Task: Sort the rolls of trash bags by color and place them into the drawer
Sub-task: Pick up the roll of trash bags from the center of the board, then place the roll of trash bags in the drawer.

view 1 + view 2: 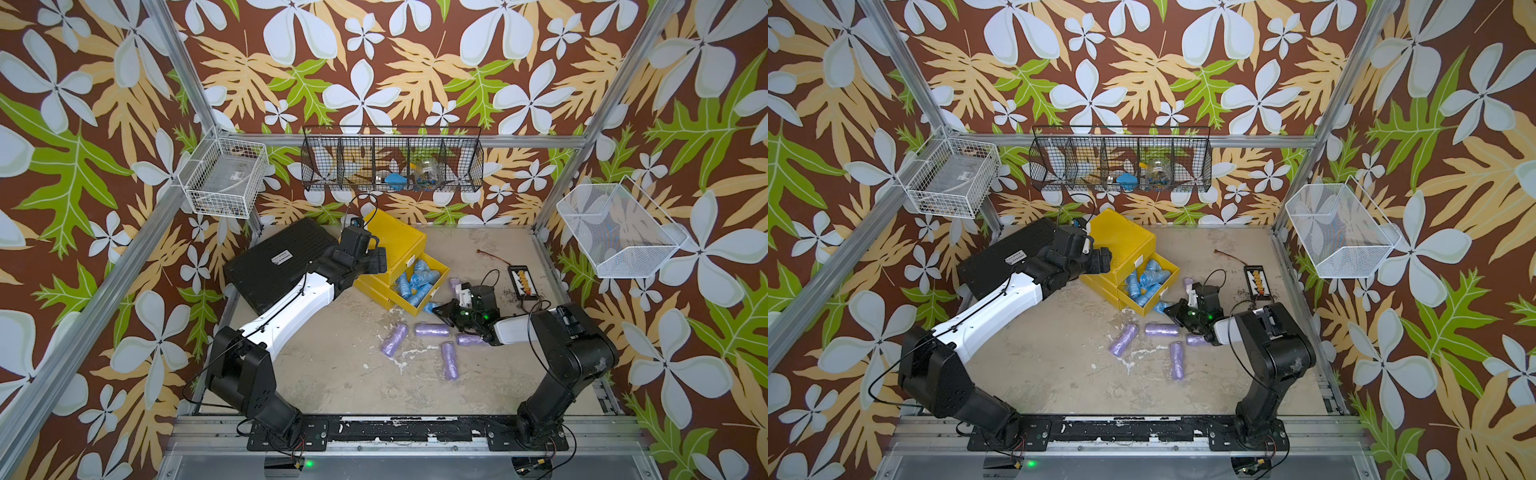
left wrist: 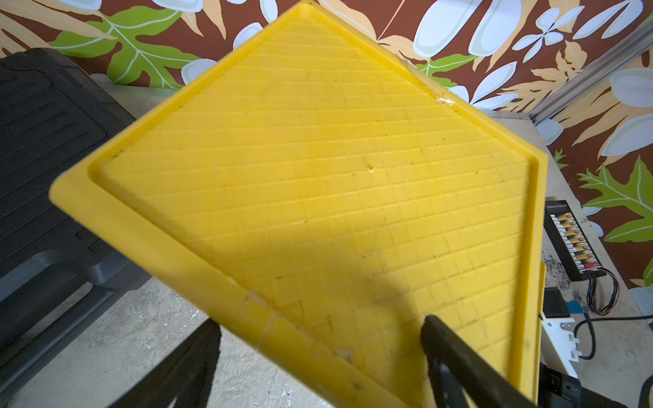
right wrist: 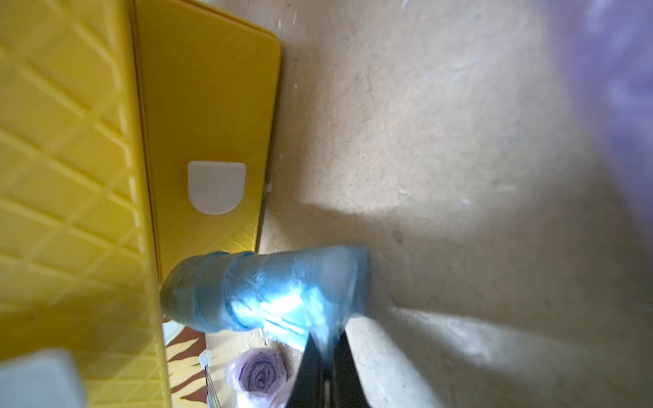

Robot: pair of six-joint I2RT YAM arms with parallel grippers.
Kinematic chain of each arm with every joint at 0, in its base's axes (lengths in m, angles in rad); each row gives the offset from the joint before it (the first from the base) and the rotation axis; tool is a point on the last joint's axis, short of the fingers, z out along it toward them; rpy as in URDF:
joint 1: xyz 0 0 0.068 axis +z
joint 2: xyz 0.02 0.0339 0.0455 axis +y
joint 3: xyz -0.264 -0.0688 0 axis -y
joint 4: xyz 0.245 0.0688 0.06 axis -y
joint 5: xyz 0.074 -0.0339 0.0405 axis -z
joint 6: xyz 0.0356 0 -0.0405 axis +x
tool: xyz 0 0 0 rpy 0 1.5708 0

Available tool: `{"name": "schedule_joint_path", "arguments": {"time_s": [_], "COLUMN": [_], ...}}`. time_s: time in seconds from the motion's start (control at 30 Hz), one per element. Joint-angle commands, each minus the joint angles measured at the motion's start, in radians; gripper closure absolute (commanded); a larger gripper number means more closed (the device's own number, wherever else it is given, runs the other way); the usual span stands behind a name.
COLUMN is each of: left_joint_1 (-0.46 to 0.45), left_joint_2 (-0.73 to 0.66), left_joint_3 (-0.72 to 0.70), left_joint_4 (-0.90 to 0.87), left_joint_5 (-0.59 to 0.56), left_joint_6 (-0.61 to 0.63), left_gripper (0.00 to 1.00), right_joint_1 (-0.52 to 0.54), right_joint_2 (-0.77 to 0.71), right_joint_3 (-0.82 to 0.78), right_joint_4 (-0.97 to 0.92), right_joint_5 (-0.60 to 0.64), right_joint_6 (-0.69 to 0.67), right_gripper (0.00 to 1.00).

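Note:
The yellow drawer (image 1: 435,291) stands pulled out of its yellow cabinet (image 1: 399,239) and holds several light blue rolls of trash bags (image 1: 415,280). Just outside the drawer's front corner lies another blue roll (image 3: 265,289). My right gripper (image 3: 327,356) is shut on the loose film at that roll's end, as both top views show (image 1: 437,309). Several lilac rolls (image 1: 432,329) lie on the table in front of the drawer. My left gripper (image 2: 321,356) is open over the cabinet's top edge (image 2: 176,247), one finger on each side of the rim.
A black case (image 1: 282,262) lies left of the cabinet. A black connector board (image 1: 524,280) with wires sits at the right, with a thin brown cable (image 1: 490,255) behind it. Wire baskets (image 1: 392,160) hang on the walls. A lilac roll (image 1: 455,284) lies by my right wrist.

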Motion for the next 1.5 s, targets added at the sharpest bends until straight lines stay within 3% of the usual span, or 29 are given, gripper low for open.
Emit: {"name": "schedule_joint_path", "arguments": {"time_s": [0.0,0.53,0.8,1.1,1.23,1.47], "left_joint_1": [0.0,0.003,0.003,0.006,0.007,0.006], "left_joint_2": [-0.003,0.012,0.023,0.025,0.028,0.04], "left_joint_3": [-0.002,0.025,0.017,0.014,0.014,0.018], "left_joint_4": [-0.006,-0.008,-0.005,0.002,0.006,0.007], "left_joint_5": [0.032,0.043,0.05,0.053,0.056,0.068], "left_joint_6": [0.012,0.02,0.023,0.025,0.022,0.016], "left_gripper": [0.1,0.1,0.1,0.1,0.11,0.11], "right_joint_1": [-0.023,-0.196,-0.228,-0.191,-0.138,-0.103], "right_joint_2": [-0.048,-0.429,-0.587,-0.515,-0.43,-0.324], "right_joint_3": [-0.008,0.051,0.193,0.407,0.508,0.547], "right_joint_4": [-0.061,-0.481,-0.668,-0.739,-0.793,-0.764], "right_joint_5": [0.003,0.019,0.061,-0.012,0.008,0.078], "right_joint_6": [-0.015,-0.246,-0.338,-0.385,-0.432,-0.45], "right_gripper": [1.0,1.0,1.0,1.0,1.0,1.0]}}
